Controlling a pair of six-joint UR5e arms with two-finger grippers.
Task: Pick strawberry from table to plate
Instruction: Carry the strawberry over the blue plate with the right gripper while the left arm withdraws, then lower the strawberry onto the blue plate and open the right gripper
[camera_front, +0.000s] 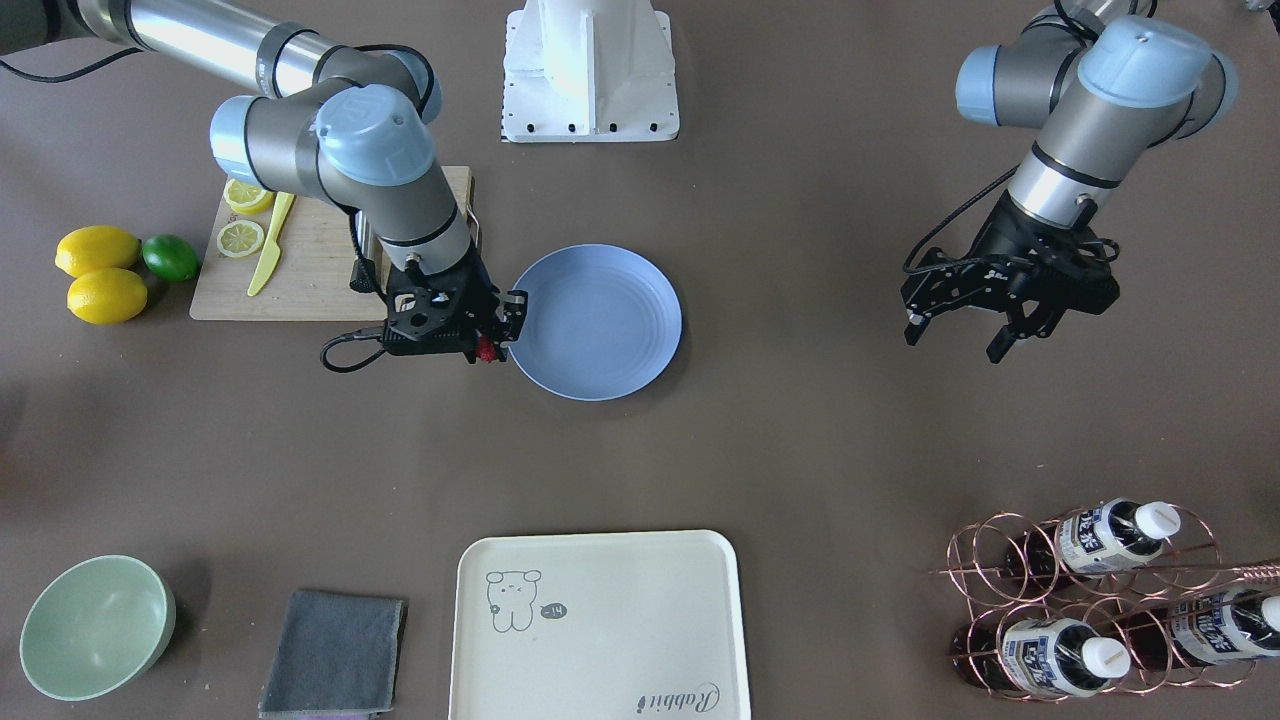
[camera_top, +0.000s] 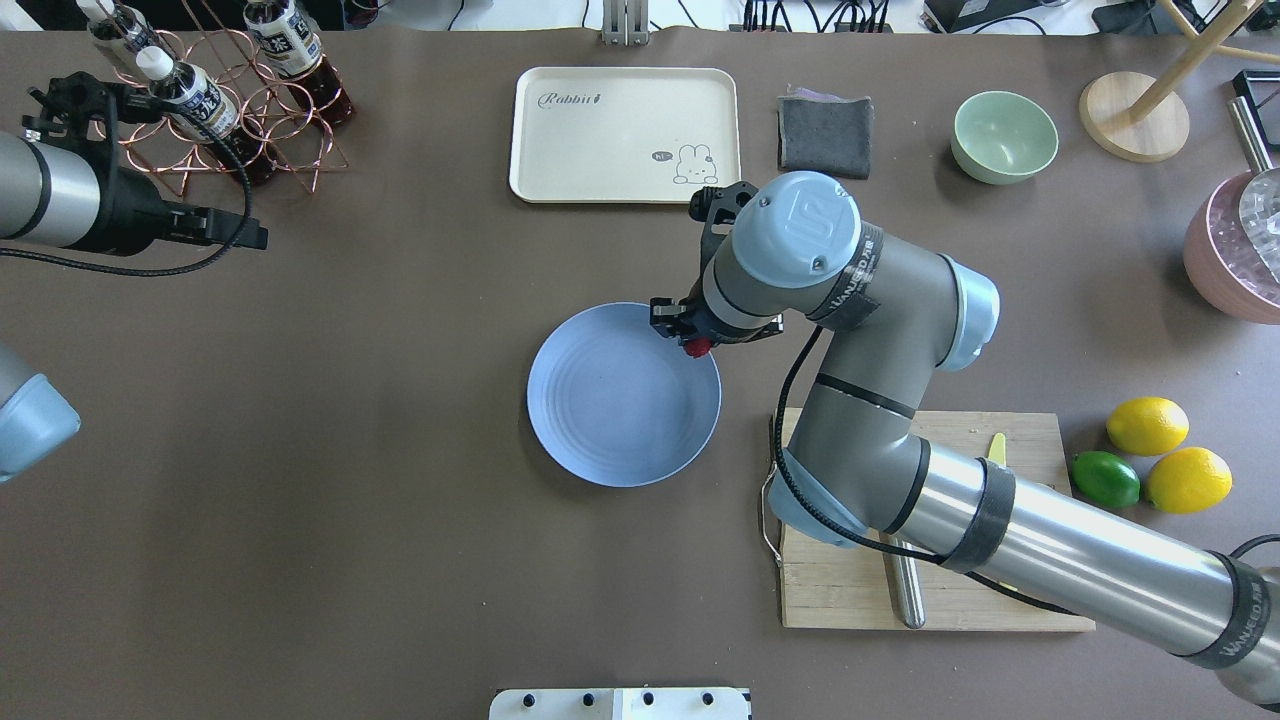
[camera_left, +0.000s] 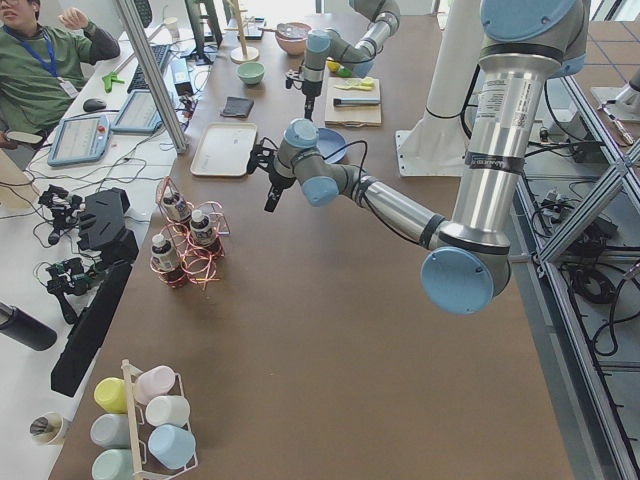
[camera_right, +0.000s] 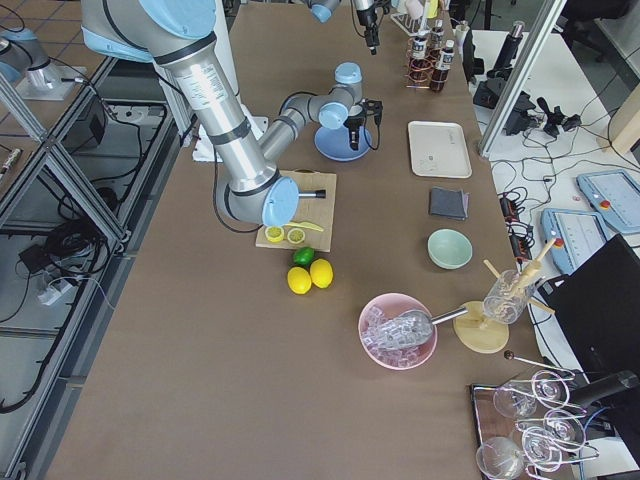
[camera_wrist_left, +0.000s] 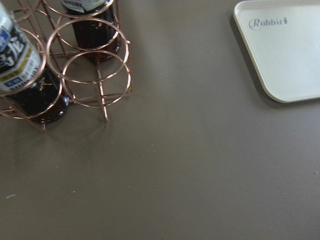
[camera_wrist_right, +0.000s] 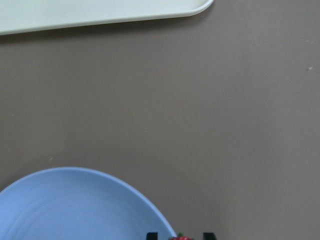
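Note:
The strawberry (camera_front: 487, 350) is a small red berry pinched between the fingers of my right gripper (camera_front: 490, 343), which is shut on it. It hangs at the rim of the round blue plate (camera_front: 600, 320), on the side nearest the cutting board. In the overhead view the strawberry (camera_top: 697, 347) sits just over the plate (camera_top: 620, 410) edge. The right wrist view shows the strawberry (camera_wrist_right: 181, 238) at the bottom edge, beside the plate (camera_wrist_right: 75, 210) rim. My left gripper (camera_front: 955, 340) hovers open and empty far off to the side, above the table (camera_front: 800, 430).
A wooden cutting board (camera_front: 310, 280) with lemon slices and a yellow knife lies behind my right arm. Two lemons (camera_front: 98, 250) and a lime (camera_front: 170, 257) sit beside it. A cream tray (camera_front: 600, 625), grey cloth (camera_front: 335, 655), green bowl (camera_front: 95, 625) and bottle rack (camera_front: 1100, 600) line the far side.

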